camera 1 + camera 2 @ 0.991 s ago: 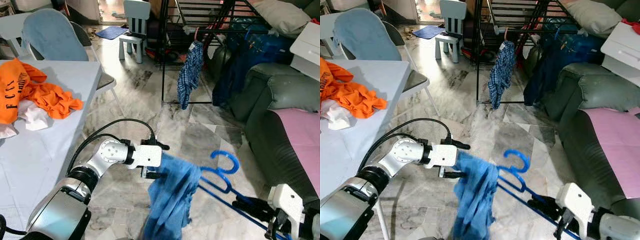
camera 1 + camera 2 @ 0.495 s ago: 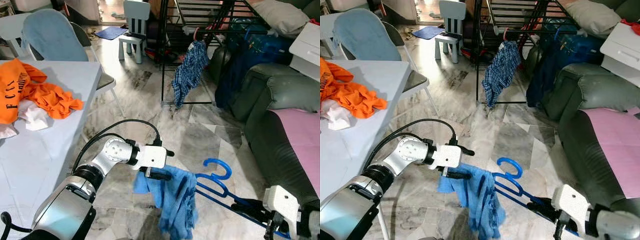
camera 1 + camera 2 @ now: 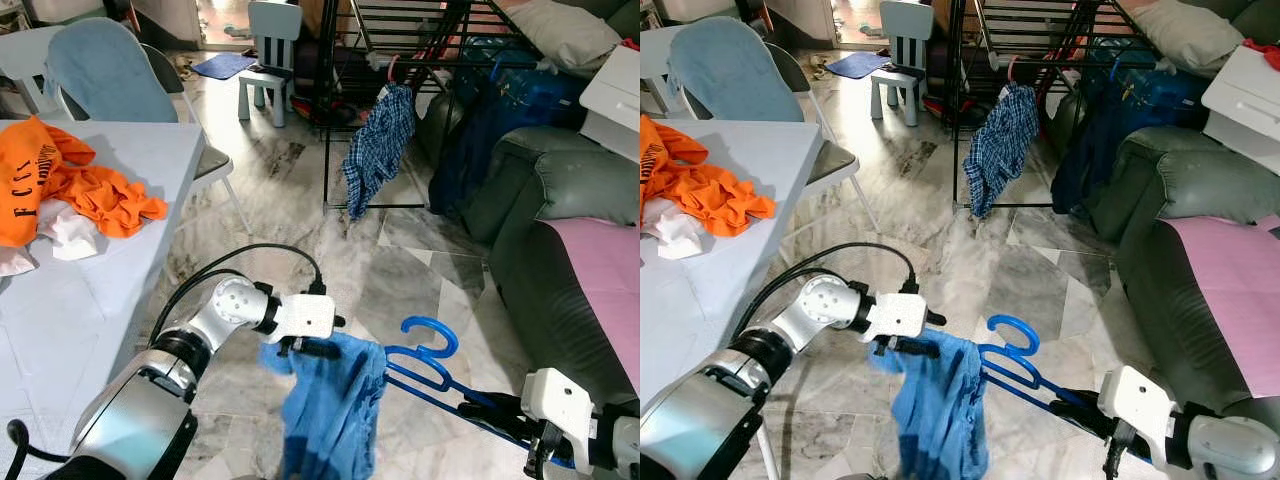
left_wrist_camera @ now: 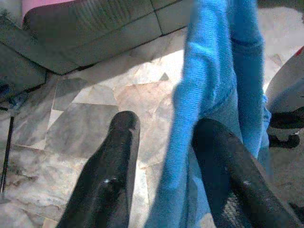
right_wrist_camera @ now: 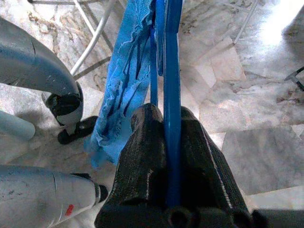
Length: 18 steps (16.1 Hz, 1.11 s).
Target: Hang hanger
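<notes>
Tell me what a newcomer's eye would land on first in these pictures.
The bright blue cloth draped over a blue hanger, held low above the marble floor: the left gripper is open around the cloth's edge, while the right gripper clamps the hanger's bar. Next, the orange garment crumpled on the pale table at the left, and the checked shirt hanging from the black drying rack ahead.
</notes>
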{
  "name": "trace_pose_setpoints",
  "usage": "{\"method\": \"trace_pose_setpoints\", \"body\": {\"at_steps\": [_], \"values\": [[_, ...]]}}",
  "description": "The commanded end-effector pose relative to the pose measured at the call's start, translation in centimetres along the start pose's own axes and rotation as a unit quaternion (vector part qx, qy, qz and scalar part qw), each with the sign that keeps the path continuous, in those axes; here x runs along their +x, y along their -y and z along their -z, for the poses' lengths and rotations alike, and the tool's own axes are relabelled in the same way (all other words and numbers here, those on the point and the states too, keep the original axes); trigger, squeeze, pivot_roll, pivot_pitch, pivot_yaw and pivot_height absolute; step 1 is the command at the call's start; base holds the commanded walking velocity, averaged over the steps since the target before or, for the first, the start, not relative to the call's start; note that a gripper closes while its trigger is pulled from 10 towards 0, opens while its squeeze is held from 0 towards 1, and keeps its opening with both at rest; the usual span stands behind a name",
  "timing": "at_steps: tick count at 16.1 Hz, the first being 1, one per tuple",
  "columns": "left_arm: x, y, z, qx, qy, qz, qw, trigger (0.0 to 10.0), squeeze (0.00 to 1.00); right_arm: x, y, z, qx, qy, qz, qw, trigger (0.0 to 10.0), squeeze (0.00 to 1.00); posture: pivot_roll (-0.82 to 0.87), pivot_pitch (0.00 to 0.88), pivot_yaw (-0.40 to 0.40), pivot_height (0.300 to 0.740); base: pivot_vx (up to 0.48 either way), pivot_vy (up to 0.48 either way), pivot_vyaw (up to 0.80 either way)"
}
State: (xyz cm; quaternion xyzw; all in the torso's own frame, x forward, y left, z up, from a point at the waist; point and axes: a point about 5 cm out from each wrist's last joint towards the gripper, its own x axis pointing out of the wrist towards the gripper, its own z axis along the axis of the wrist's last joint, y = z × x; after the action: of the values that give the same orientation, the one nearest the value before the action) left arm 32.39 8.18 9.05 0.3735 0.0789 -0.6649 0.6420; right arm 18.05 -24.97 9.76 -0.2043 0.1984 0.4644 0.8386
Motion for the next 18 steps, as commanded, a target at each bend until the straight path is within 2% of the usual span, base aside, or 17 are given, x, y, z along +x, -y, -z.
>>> {"method": "trace_pose_setpoints", "body": {"at_steps": [1, 6, 11, 17, 18], "values": [[0.1, -0.4, -0.3, 0.007, -0.012, 0.005, 1.000, 0.0, 0.00, -0.1, 0.3, -0.7, -0.025, 0.004, -0.004, 1.000, 10.0, 0.00, 0.01, 0.000, -0.050, 0.740, 0.000, 0.000, 0.00], [0.0, -0.6, -0.1, -0.004, -0.034, 0.017, 0.999, 0.0, 0.00, 0.1, 0.8, -0.8, -0.049, -0.001, 0.004, 0.999, 10.0, 0.00, 0.01, 0.000, -0.046, 0.740, 0.000, 0.000, 0.00], [0.3, -0.1, 0.1, -0.021, -0.036, 0.043, 0.998, 0.0, 0.00, 0.3, 1.0, -0.7, -0.059, -0.003, 0.013, 0.998, 10.0, 0.00, 0.01, 0.000, -0.043, 0.740, 0.000, 0.000, 0.00], [0.3, -0.2, 0.2, -0.036, -0.031, 0.043, 0.998, 0.0, 0.00, 0.7, 1.7, -0.4, -0.058, -0.008, 0.036, 0.998, 10.0, 0.00, 0.02, 0.000, -0.045, 0.740, 0.000, 0.000, 0.00], [0.2, -0.2, 0.2, -0.036, -0.031, 0.042, 0.998, 0.0, 0.00, 0.7, 1.7, -0.3, -0.044, -0.009, 0.031, 0.999, 10.0, 1.00, 0.02, 0.000, -0.047, 0.740, 0.000, 0.000, 0.00]]}}
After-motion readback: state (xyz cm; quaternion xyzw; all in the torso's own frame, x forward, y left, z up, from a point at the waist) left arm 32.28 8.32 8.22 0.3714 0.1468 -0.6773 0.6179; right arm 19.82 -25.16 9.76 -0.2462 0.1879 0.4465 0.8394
